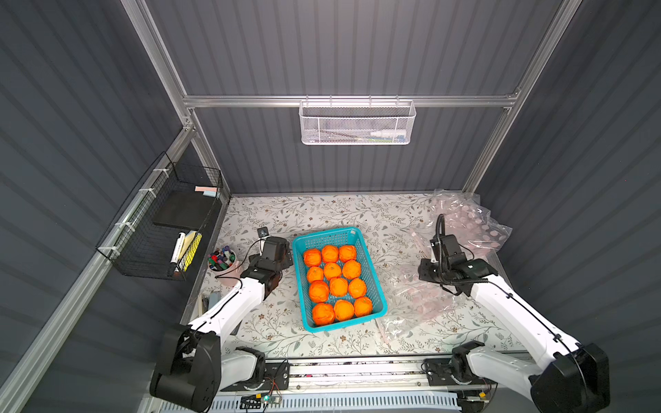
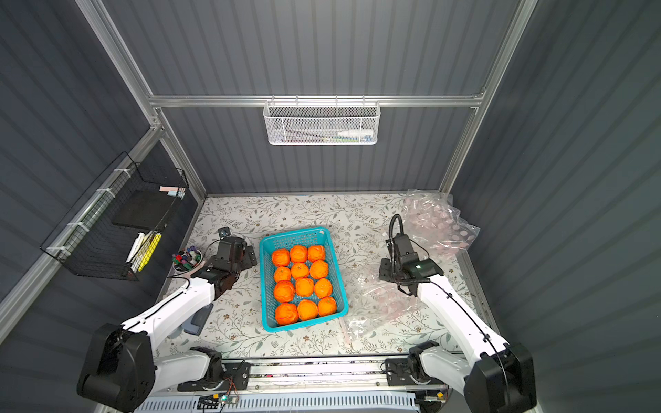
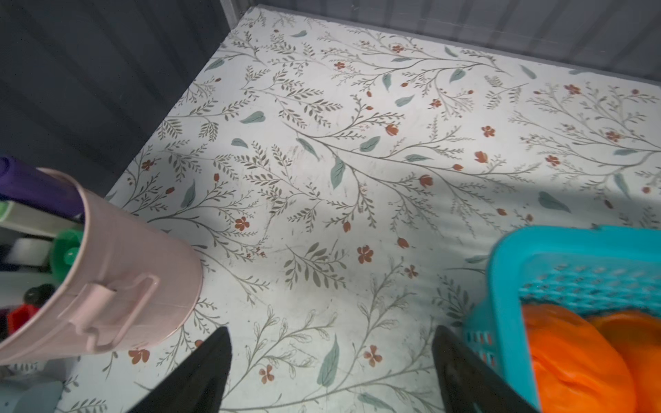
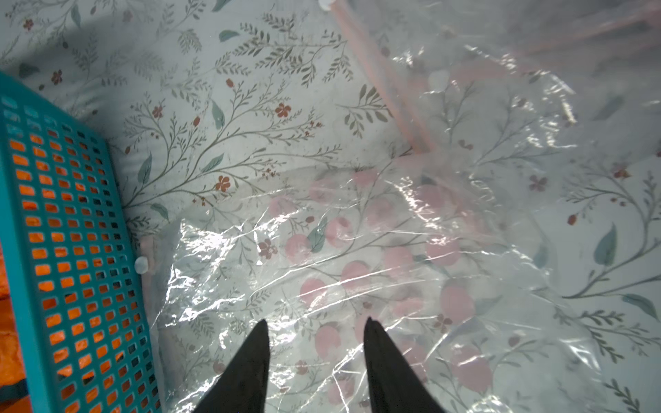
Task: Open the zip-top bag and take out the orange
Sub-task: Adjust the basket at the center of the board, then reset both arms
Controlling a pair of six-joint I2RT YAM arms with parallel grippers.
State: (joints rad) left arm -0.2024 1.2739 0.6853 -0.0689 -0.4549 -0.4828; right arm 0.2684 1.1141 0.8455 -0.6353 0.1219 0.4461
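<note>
Starting nearest the front rail: got a zip-top bag (image 1: 411, 307) lying flat and crinkled just right of the teal basket (image 1: 380, 286), looks empty, no fruit showing through the film. Hovering right over it, the right gripper (image 4: 316, 321), jaws partway apart, pinching nothing. Counting twelve oranges (image 1: 338, 286) packed in that basket, so probably done with the take-out step, or close enough. Across the basket, the left gripper (image 3: 331, 332), spread wide over bare tablecloth, empty too, squeezed between the basket wall and a pink marker bucket (image 3: 136, 257). Further back, a heap of crumpled bags (image 1: 465, 221) in the far right corner. Stuff to worry about: snagging loose plastic on a fingertip and dragging the bag into the basket, purely from hanging that low over it; clipping the bucket or nudging the basket on a careless left swing, given so little room either side.
</note>
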